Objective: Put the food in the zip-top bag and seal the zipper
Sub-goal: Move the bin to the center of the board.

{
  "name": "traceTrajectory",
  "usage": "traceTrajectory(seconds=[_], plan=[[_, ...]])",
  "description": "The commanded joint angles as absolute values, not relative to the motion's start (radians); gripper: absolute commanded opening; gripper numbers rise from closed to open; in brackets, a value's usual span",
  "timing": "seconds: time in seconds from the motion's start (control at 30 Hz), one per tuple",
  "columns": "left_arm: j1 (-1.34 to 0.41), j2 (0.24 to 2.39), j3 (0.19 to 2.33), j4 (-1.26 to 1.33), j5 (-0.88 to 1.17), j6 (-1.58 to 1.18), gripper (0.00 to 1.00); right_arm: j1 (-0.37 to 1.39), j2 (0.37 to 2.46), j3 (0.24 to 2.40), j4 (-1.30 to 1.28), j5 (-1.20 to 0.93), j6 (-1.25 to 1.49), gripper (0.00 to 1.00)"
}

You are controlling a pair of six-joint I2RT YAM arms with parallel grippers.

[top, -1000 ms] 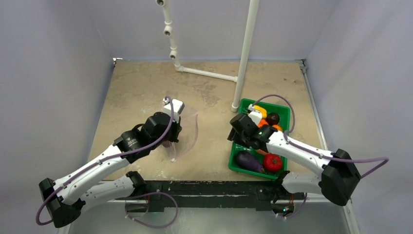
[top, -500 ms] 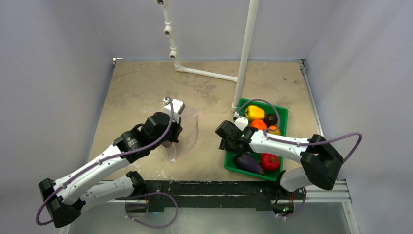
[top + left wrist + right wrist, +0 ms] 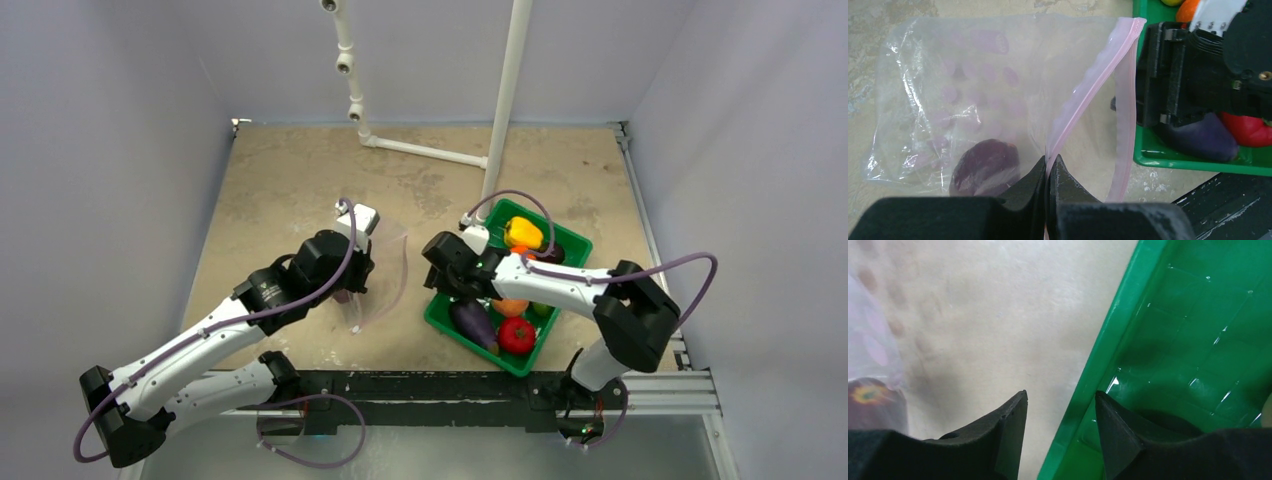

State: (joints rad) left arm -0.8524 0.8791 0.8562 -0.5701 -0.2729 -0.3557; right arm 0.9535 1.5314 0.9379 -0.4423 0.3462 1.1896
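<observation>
My left gripper is shut on the pale pink zipper and holds the mouth of the clear zip-top bag open towards the right. A dark purple fruit lies inside the bag. My right gripper is open and straddles the left rim of the green tray, one finger outside and one inside. In the top view the tray lies askew just right of the bag, holding a yellow pepper, eggplant, tomato and orange fruit.
A white upright pipe stands just behind the tray, with a low pipe running along the table to its foot. Grey walls enclose the table on three sides. A black rail lines the near edge.
My right arm has swung left with the green tray, which slid and turned towards the bag's open mouth. The left arm and the bag have stayed put.
</observation>
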Motion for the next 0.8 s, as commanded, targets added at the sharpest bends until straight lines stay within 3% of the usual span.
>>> traceTrajectory(seconds=[0.0,0.33,0.77], plan=[[-0.856,0.862,0.869,-0.562,-0.28,-0.359,0.0,0.96,1.608,1.07,-0.343,0.372,1.217,0.55],[-0.856,0.856,0.869,-0.57,-0.331,-0.368,0.0,0.948,1.747,1.266,-0.401,0.462,1.169,0.57],[-0.857,0.861,0.873,-0.578,-0.38,-0.378,0.0,0.948,1.512,1.184,-0.509,0.537,1.122,0.66]])
